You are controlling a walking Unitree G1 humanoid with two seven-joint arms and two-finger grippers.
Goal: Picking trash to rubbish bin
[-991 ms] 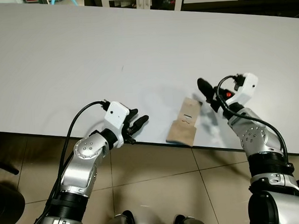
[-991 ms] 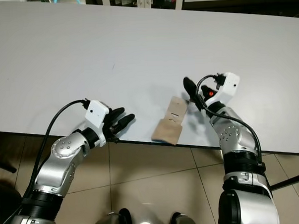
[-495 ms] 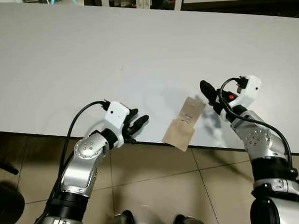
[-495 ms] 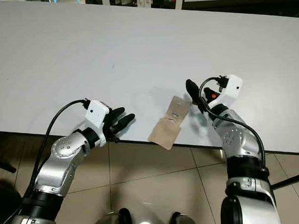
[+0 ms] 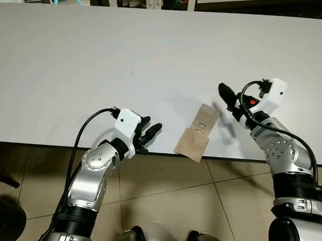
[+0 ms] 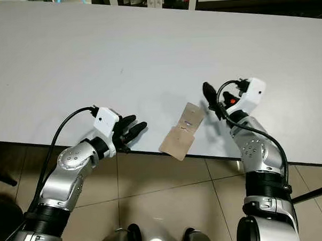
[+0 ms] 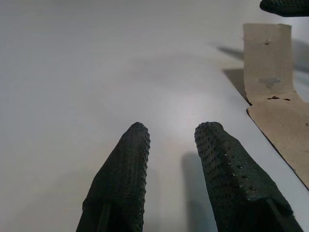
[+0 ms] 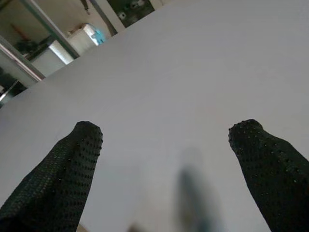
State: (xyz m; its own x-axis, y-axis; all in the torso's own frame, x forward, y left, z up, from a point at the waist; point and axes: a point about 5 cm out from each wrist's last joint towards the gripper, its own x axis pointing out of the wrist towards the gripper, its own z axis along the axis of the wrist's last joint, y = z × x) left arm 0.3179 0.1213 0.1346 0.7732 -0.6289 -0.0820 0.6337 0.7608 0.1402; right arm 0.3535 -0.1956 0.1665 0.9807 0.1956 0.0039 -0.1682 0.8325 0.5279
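Cardboard scrap (image 5: 198,134) overhangs counter (image 5: 94,59) edge, betw both arms, ungrasped. Right end effector (image 5: 227,99) spread wide just beside it; left end effector (image 5: 149,133) slightly parted, empty. Pickup and binning left.

Flat brown cardboard scrap (image 5: 196,134), creased across its middle, lying diagonally, overhanging the white table's (image 5: 94,64) near edge

A broad white bench (image 5: 94,54) spans the scene, its matte top evenly lit and its near edge a thin dark line. Below it lies a floor of large beige tiles (image 5: 165,205) with dark grout lines. Beyond the far edge stand white cabinets with glazed doors (image 5: 145,1), and a dark rounded object (image 5: 5,220) sits on the floor to the left.
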